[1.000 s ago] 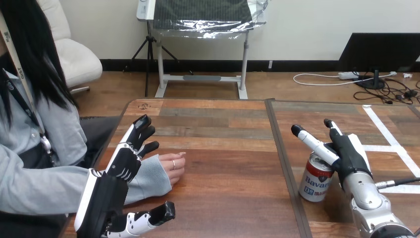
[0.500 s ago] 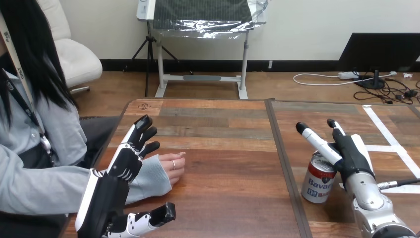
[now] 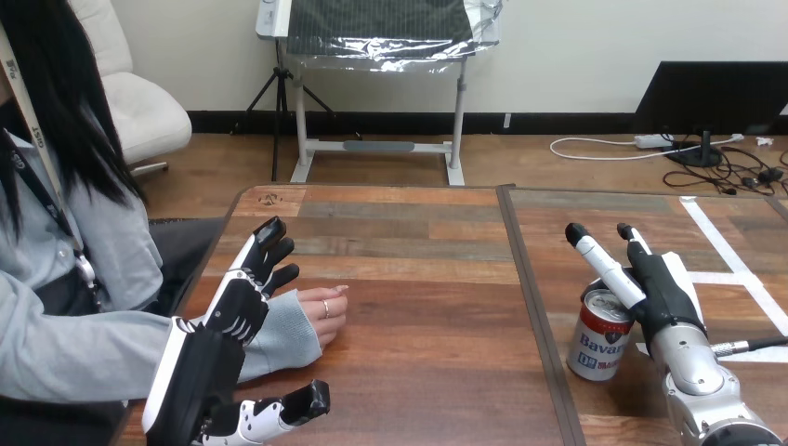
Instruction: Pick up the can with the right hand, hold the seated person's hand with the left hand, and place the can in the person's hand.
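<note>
A red and white can (image 3: 599, 336) stands upright on the table just right of the centre seam. My right hand (image 3: 662, 291) is beside and above it on the right, open, with one straight finger (image 3: 599, 259) reaching over the can's top. My left hand (image 3: 243, 295) hovers open over the person's sleeve and wrist at the left, fingers straight, thumb (image 3: 283, 410) spread out below. The person's hand (image 3: 326, 308) rests on the table, loosely curled, just right of my left hand's fingers.
The wooden table (image 3: 418, 279) has a dark seam (image 3: 530, 297) down its middle. White tape lines (image 3: 734, 265) cross the right part. The person sits at the left edge, forearm lying on the table.
My right hand has drifted a little to the right and the can has shifted slightly with it. The left hand and the person's hand have stayed put.
</note>
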You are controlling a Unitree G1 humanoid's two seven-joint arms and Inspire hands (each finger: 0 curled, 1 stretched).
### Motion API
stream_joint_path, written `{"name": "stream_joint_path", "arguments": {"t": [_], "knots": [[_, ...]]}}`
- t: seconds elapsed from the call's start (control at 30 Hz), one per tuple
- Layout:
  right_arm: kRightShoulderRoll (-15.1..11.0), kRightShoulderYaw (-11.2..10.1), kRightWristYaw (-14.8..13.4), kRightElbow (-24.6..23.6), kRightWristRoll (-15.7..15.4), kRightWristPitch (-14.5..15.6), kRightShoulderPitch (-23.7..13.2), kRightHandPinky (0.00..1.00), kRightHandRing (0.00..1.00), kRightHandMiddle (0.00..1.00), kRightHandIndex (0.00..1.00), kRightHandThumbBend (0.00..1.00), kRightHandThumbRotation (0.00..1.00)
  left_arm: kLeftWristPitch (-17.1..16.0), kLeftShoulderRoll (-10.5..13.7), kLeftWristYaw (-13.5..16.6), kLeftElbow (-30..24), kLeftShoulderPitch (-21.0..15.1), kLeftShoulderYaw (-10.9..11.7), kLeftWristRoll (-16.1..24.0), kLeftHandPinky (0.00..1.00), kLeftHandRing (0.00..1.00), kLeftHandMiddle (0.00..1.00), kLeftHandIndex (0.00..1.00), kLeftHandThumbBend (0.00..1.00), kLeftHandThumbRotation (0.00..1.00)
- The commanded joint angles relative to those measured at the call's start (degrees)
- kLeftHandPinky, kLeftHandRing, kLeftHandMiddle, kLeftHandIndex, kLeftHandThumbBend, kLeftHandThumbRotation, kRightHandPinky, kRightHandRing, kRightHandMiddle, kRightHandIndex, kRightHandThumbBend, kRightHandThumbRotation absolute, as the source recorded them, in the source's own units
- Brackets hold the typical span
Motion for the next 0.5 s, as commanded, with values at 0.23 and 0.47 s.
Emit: {"name": "stream_joint_path", "arguments": {"t": [0.23,0.47], "knots": [[-1.6,-0.6,0.4,-0.9,0.9,-2.9,-1.3,0.69,0.8,0.82,1.0,1.0,0.89,0.1,-0.1,-1.1,-0.5,-3.6,0.2,-1.4,0.89,0.94,0.96,0.94,1.0,0.54],[-1.6,-0.9,1.0,-1.0,1.3,-2.5,-1.8,0.76,0.87,0.9,1.0,1.0,0.89,0.2,-0.2,-1.3,-0.4,-3.6,0.5,-1.3,0.89,0.94,0.97,0.94,1.0,0.54]]}}
